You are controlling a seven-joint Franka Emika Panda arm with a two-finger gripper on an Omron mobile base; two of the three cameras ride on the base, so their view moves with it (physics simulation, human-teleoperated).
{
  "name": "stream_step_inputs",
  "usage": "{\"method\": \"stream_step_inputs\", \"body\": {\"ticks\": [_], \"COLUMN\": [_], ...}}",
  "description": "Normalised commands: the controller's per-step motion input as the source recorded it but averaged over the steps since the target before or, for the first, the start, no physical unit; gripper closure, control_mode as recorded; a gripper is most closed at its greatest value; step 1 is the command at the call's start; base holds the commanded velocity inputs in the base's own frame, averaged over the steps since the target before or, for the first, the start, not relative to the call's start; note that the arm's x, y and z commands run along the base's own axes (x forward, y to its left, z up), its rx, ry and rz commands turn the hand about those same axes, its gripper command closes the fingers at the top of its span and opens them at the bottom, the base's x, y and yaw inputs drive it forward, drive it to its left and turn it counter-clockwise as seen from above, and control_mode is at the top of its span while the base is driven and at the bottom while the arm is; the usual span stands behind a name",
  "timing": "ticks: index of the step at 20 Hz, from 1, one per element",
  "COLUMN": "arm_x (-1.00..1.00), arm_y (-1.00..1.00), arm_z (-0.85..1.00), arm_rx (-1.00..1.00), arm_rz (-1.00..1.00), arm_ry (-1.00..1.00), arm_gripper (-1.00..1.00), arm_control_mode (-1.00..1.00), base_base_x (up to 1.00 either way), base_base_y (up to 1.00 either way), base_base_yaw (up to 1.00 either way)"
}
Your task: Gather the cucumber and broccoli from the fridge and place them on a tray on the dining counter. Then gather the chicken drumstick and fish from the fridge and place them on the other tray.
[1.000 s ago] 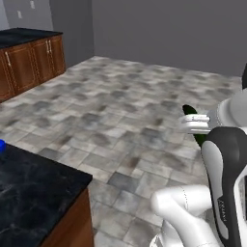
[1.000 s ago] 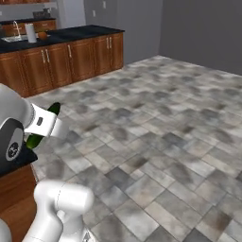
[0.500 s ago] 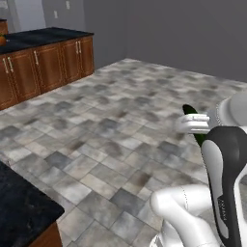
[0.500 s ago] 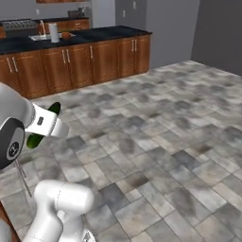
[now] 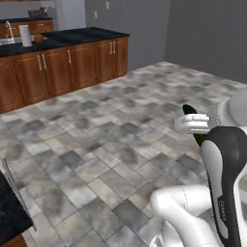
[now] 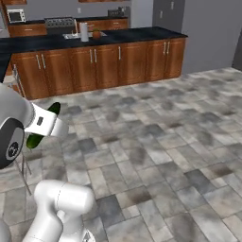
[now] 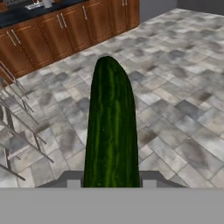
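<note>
Gripper [image 7: 111,186] is clamped on the cucumber [image 7: 111,131], which lies crosswise between the fingers and sticks out on both sides of them, held clear above the grey tiled floor [image 7: 175,87]. Wooden base cabinets [image 7: 52,35] under a black countertop [image 5: 72,36] lie well ahead and to the left of the gripper.

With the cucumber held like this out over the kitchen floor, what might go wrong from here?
1. The gripper clamps the long dark green cucumber around its middle, an end sticking out on each side; a jolt might tip or slip it onto the grey tiled floor.
2. A protruding tip might clip the thin metal bars or the brown wooden cabinets in passing.
</note>
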Motion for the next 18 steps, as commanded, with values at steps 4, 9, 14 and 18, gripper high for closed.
{"method": "stream_step_inputs", "body": {"ticks": [4, 9, 14, 18], "arm_x": [0.00, 0.00, 0.00, 0.00], "arm_y": [0.00, 0.00, 0.00, 0.00], "arm_z": [0.00, 0.00, 0.00, 0.00], "arm_rx": [0.00, 0.00, 0.00, 0.00], "arm_rz": [0.00, 0.00, 0.00, 0.00], "arm_ry": [0.00, 0.00, 0.00, 0.00], "arm_gripper": [1.00, 1.00, 1.00, 1.00], "arm_control_mode": [1.00, 1.00, 1.00, 1.00], "base_base_x": [0.54, 0.63, 0.76, 0.77], "base_base_y": [-0.51, -0.47, -0.45, -0.44], "base_base_yaw": [0.40, 0.41, 0.41, 0.41]}}
